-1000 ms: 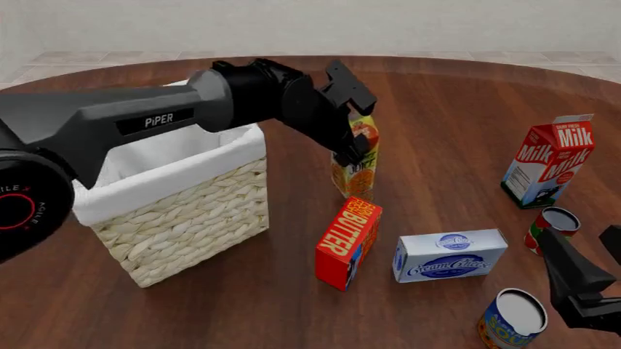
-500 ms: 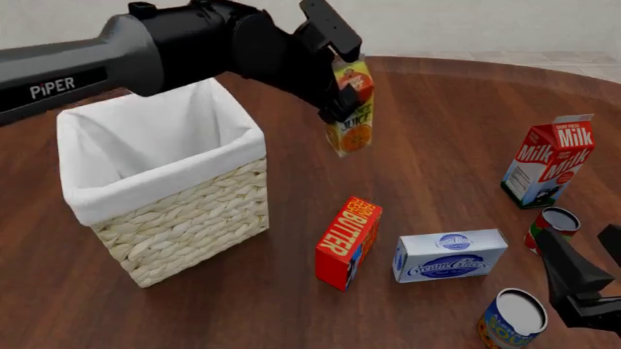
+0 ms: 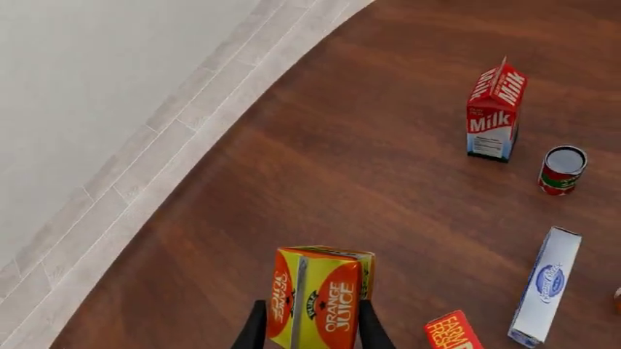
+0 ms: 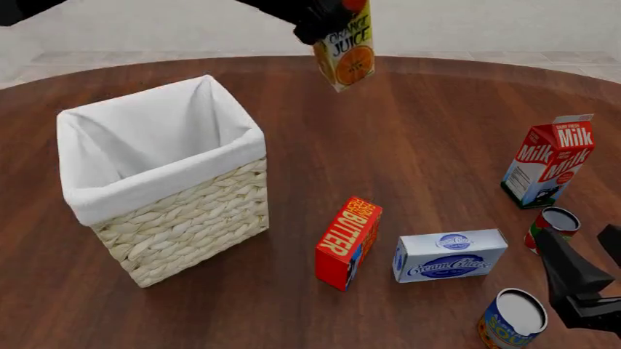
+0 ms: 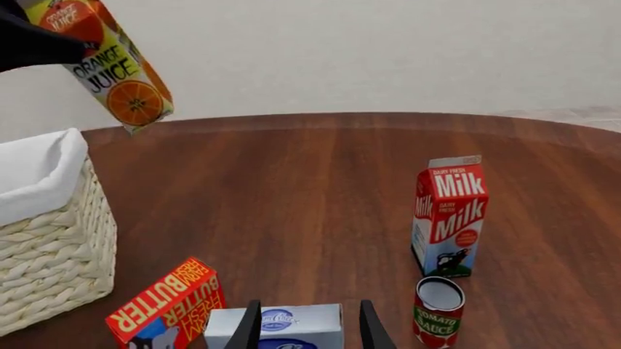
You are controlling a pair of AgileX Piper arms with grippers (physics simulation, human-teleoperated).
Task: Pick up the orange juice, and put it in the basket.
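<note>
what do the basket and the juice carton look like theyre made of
The basket looks like pale woven wicker, going by its braided strands, with a smooth white cloth lining folded over the rim. The orange juice, held in the left tool, looks like printed matte paperboard: flat panels, sharp folded edges. Being a render, both are guesses.

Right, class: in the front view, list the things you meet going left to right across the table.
basket → butter box → cream cheese box → milk carton. The lifted orange juice and the cans overlap others, so they are left out.
</note>
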